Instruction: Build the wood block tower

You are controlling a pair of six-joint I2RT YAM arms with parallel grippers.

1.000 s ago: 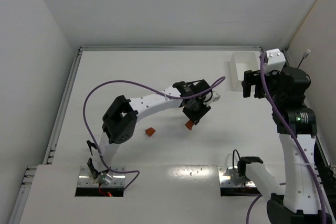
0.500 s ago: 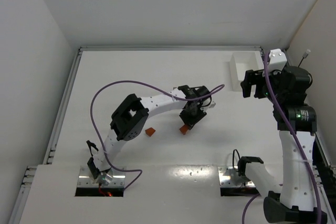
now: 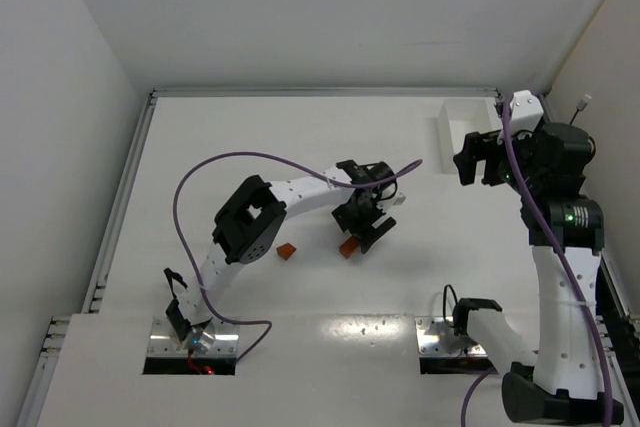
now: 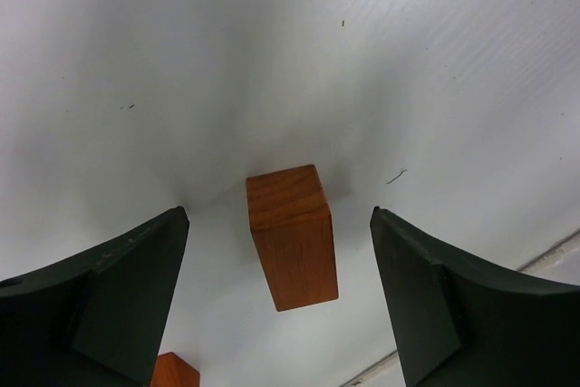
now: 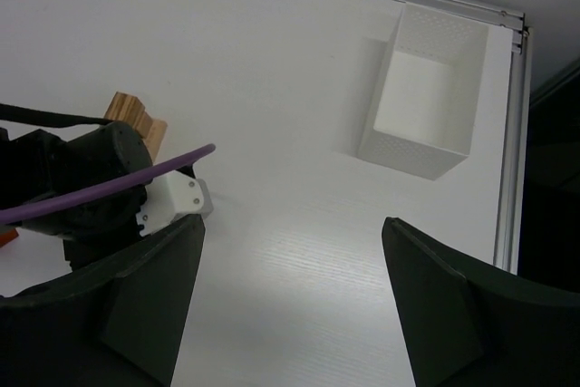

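The left jaws are spread wide with nothing in them. The red-brown block (image 4: 292, 240) sits right in the gap between them, with bare counter (image 3: 250, 147) showing on each side, so neither jaw touches it. It is a long block. We think it lies flat with its long way level, but we cannot be sure from here. To pick it up, the jaws would only have to squeeze in from the two sides.

Just outside the left jaws, near but not touching the first one, lies a small red-brown block (image 3: 287, 251). A bit farther, past the left arm (image 3: 300, 192), some tan blocks peek out. The arm and its purple cable (image 5: 109, 189) hide most of them. We see them stacked together, so we think the tower is just at the start.

The left jaws are much nearer to all the blocks. The right jaws hang high, well apart from them. They are spread wide too and hold nothing.

Farthest off, below the right jaws in the back corner, sits the white tray (image 5: 410, 153). We can see nothing in it.

The counter is flat, white and smooth. There is lots of room around the blocks, so we think a tower has space to stand, but a tall thin block could tip on so smooth a top
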